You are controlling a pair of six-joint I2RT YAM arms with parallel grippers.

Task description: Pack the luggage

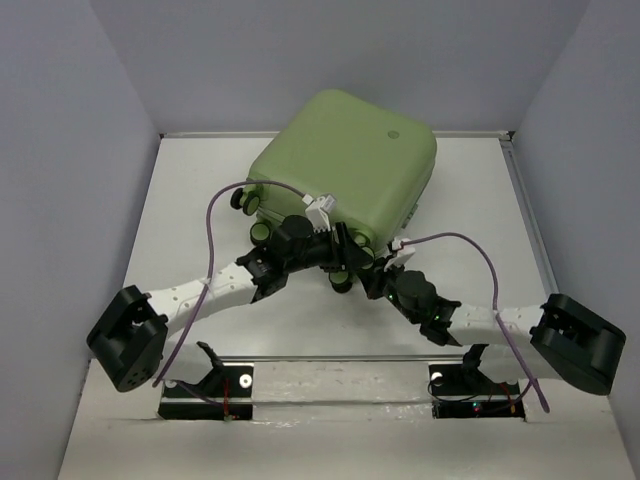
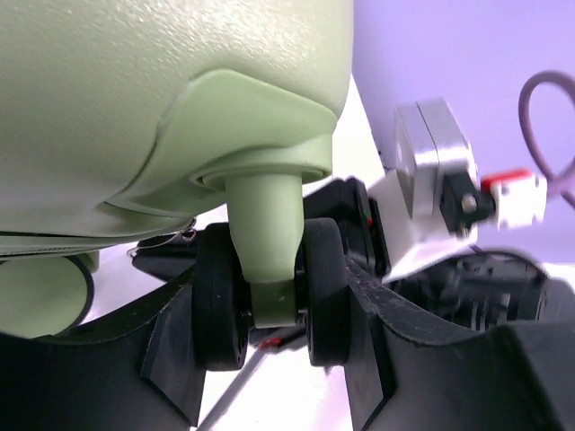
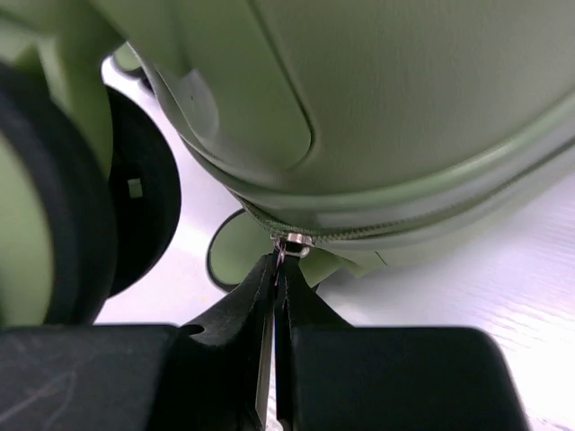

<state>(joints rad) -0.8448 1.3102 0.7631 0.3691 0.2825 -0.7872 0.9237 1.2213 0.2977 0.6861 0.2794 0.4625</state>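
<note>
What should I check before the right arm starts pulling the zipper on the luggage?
1. Right gripper shut on the zipper pull: ok.
2. Left gripper clamps a wheel, one finger on each side, bracing the case: ok.
3. Luggage lying flat on the table, shell closed: ok.
4. Zipper track next to the pull looks meshed; how far it is zipped overall: cannot tell.
5. Purple cable of the left arm clear of the wheels: cannot tell.
</note>
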